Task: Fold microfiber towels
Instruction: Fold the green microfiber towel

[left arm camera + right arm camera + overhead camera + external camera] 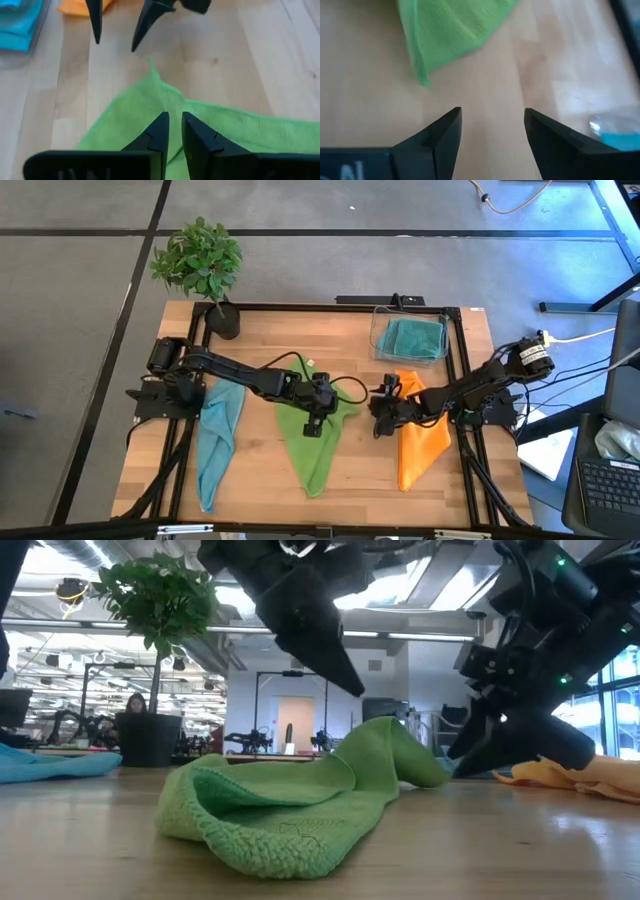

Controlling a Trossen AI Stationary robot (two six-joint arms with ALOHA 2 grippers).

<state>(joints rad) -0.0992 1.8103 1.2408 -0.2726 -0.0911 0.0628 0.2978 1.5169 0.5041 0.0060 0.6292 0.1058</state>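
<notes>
The lime green microfiber towel [312,442] lies at the middle of the wooden tabletop [260,470], drawn out into a long tapered shape whose narrow end points toward the near edge. The left gripper [318,416] hovers well above the towel's wide upper part; in the left wrist view its two dark fingers [159,131] are almost pressed together with green cloth below them, holding nothing. The right gripper [382,415] hovers just beside the towel's right corner, over bare wood, its fingers [447,131] spread and holding nothing.

In the low view the towel's middle rises in a soft hump [385,745] under the left gripper, and its near end is rolled back on itself.

The light blue microfiber towel [215,435] lies along the left edge, similarly tapered. The orange microfiber towel [418,445] lies near the right edge, partly covered by the right arm. The teal microfiber towel [415,338] is folded inside the clear plastic bin [378,345] at the far right corner. A potted green plant [200,265] stands at the far left corner.
</notes>
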